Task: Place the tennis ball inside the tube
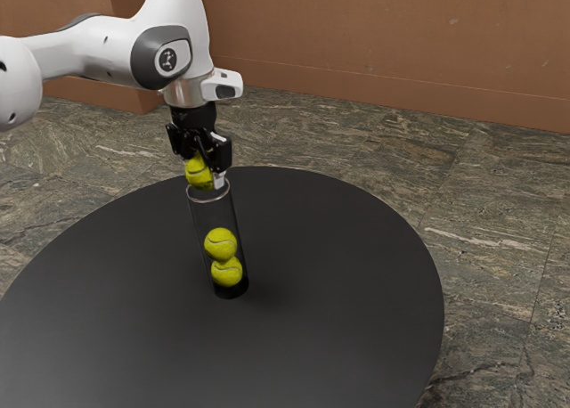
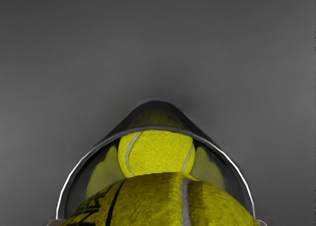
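I have the clear tube (image 1: 207,216) standing on the table (image 1: 347,292), with two tennis balls (image 1: 221,244) stacked inside, the lower one down by the dark base. The tennis ball (image 1: 198,172) I am placing is at the tube's open mouth, above that stack and apart from it; I can't tell whether its underside dips past the rim. My gripper (image 1: 204,173) is closed to the ball's width, its fingers (image 1: 219,181) pressing it from two sides.

The tube is a smooth, see-through cylinder with a pale round rim (image 2: 75,171), and in the wrist view its wall catches soft yellow reflections either side of the upper stacked ball. All the balls are fuzzy yellow-green; the held one shows a greyish seam, black lettering and a dark stripe. The tabletop is round, matte and near black, over mottled, veined stone flooring (image 1: 490,221) beside a plain brown wall (image 1: 383,43).
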Motion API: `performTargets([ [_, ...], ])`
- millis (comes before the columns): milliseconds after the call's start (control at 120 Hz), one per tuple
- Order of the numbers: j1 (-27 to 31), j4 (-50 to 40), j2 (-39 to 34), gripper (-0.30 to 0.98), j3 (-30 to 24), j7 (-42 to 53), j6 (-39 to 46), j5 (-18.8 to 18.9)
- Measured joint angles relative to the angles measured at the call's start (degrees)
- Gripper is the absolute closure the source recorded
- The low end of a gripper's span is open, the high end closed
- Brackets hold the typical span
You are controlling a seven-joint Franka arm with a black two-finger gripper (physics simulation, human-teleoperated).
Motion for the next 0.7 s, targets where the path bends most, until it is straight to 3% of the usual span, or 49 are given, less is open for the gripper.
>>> performTargets([
  [200, 0.0, 0.0, 0.0, 0.09, 0.1, 0.2, -0.1, -0.2],
  [458, -0.1, 0.2, -4.5, 0.03, 0.1, 0.4, -0.7, 0.0],
  [700, 0.8, 8.3, -8.9, 0.01, 0.1, 0.5, -9.7, 1.5],
])
